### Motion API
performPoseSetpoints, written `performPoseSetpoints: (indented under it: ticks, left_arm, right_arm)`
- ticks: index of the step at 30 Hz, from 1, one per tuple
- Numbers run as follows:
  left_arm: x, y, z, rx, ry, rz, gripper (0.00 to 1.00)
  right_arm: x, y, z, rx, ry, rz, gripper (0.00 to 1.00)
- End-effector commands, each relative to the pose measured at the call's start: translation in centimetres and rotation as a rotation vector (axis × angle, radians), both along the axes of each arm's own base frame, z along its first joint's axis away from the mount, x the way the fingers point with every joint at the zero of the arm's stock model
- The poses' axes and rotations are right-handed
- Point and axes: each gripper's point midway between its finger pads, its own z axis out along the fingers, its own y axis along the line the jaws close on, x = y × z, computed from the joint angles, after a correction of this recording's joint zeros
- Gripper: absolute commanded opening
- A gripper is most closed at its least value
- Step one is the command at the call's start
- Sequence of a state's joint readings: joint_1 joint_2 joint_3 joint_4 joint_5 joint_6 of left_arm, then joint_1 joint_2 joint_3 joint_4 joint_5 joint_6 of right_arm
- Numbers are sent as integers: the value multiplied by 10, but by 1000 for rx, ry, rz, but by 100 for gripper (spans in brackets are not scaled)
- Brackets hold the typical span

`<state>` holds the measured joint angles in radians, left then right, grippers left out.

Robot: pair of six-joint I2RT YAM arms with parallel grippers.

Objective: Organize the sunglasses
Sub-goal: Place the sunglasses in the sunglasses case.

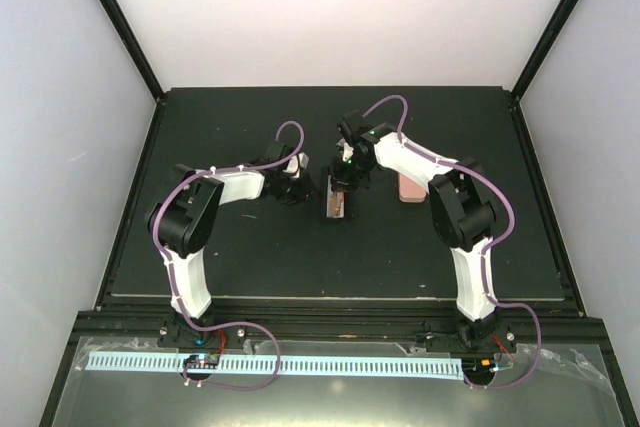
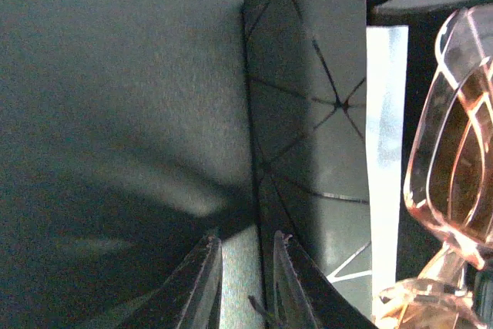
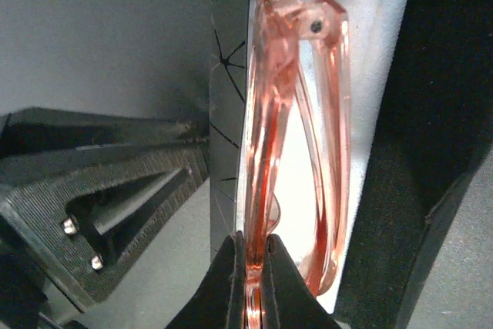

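An amber-pink pair of sunglasses [image 3: 266, 113] hangs folded over the pale blue cloth [image 3: 377, 28] that lies inside an open black case [image 1: 326, 213]. My right gripper [image 3: 253, 248] is shut on the rim of this pair, right above the case. In the left wrist view the same sunglasses [image 2: 454, 152] show at the right edge, past the case's patterned flap [image 2: 308, 113]. My left gripper [image 2: 245, 267] sits at the case's left edge. Its jaws stand a little apart, with the thin flap edge running between them and the right fingertip [image 2: 286, 263] over the flap.
A pink oblong case [image 1: 410, 187] lies on the dark table [image 1: 250, 257] just right of the right gripper. The two grippers are close together mid-table; the left gripper's body [image 3: 115, 213] fills the left of the right wrist view.
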<state>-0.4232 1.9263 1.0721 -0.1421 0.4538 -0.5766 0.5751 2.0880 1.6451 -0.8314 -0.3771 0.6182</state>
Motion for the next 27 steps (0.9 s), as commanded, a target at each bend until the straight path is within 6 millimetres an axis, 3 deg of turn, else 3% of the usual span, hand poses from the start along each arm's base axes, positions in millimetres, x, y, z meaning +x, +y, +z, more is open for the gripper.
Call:
performPoseSetpoints:
  ticks: [1, 8, 12, 20, 27]
  left_arm:
    - [-16, 1, -3, 5, 36, -2, 21]
    - [-18, 0, 2, 0, 29, -6, 21]
    - [-17, 0, 3, -1, 26, -7, 22]
    - [-18, -1, 6, -3, 22, -11, 22]
    - [-18, 0, 6, 0, 20, -10, 22]
  right_arm:
    - [7, 7, -2, 25, 17, -59, 1]
    - [3, 16, -5, 72, 56, -41, 1]
    - [2, 16, -6, 72, 59, -34, 7]
    - [5, 3, -5, 7, -12, -16, 21]
    - [7, -16, -1, -83, -90, -20, 24]
